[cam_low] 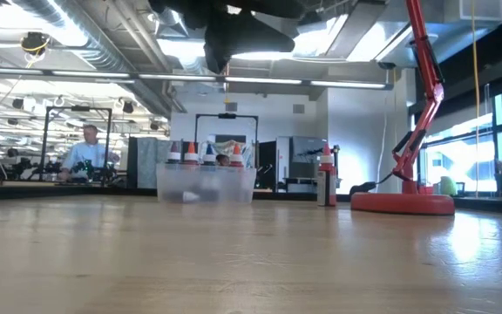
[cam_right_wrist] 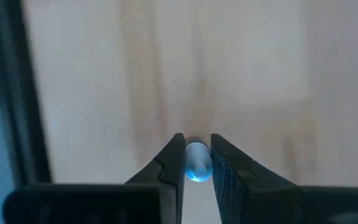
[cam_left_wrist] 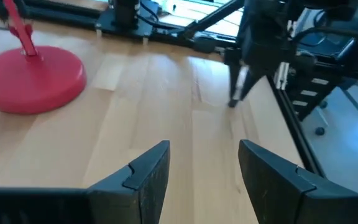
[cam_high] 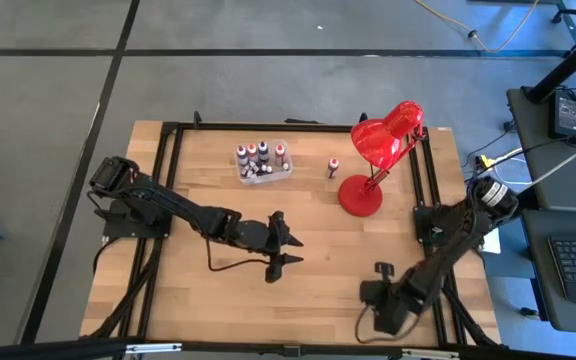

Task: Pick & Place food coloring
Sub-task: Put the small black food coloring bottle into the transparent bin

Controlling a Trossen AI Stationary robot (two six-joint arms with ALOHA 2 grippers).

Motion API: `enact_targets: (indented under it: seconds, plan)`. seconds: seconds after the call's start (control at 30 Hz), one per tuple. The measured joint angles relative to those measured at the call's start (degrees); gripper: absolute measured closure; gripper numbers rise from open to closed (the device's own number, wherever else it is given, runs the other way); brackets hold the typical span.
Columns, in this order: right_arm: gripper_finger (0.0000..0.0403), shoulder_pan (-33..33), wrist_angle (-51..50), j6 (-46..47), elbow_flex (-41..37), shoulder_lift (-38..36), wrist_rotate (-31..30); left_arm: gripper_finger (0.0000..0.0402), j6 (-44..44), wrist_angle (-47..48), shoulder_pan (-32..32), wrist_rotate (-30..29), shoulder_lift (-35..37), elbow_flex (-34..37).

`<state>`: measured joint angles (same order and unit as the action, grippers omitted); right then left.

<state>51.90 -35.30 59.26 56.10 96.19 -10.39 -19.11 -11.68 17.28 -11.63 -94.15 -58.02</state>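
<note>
Food coloring: a blue bottle (cam_right_wrist: 196, 162) sits pinched in the right gripper (cam_right_wrist: 196, 163) near the tabletop's (cam_high: 318, 270) 5 o'clock corner — picked, I judge. Next comes carrying it toward the clear box (cam_high: 264, 170) at 12 o'clock, where other bottles (cam_high: 260, 153) stand; the left gripper (cam_high: 290, 250) waits mid-table, jaws apart.

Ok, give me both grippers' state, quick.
Left gripper: open, empty, above mid-table.
Right gripper: shut on the blue food coloring bottle.

Table (cam_high: 308, 285) pale wood, slight sheen; lamp (cam_high: 380, 140) glossy red; box (cam_low: 206, 183) clear plastic.
</note>
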Motion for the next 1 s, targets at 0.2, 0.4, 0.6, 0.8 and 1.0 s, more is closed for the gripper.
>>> enact_targets:
  seconds: [0.2, 0.4, 0.6, 0.8, 1.0]
  plan:
    - [0.0343, -9.43, 0.55, -11.18, 0.0, -0.44, -7.59, 0.0213, -4.24, 9.02, -1.26, 0.83, 5.63, 0.02]
    - [0.0343, -20.07, 14.87, -27.76, 0.0, -0.44, -15.77, 0.0214, -3.38, 16.77, -1.27, 0.87, 13.63, 0.0]
    - [0.0343, -30.65, 33.22, -42.03, 0.02, -0.44, -12.15, 0.0214, -2.07, 25.38, -1.27, 0.59, 20.7, 0.0]
    - [0.0343, -39.54, 48.87, -47.55, 0.09, 0.59, -12.17, 0.0213, 1.88, 31.61, -1.31, -4.63, 24.88, 0.0]
    - [0.0343, -45.92, 56.91, -51.09, 0.08, 5.83, -11.75, 0.0214, 4.43, 36.77, -1.31, -10.0, 26.53, 0.0]
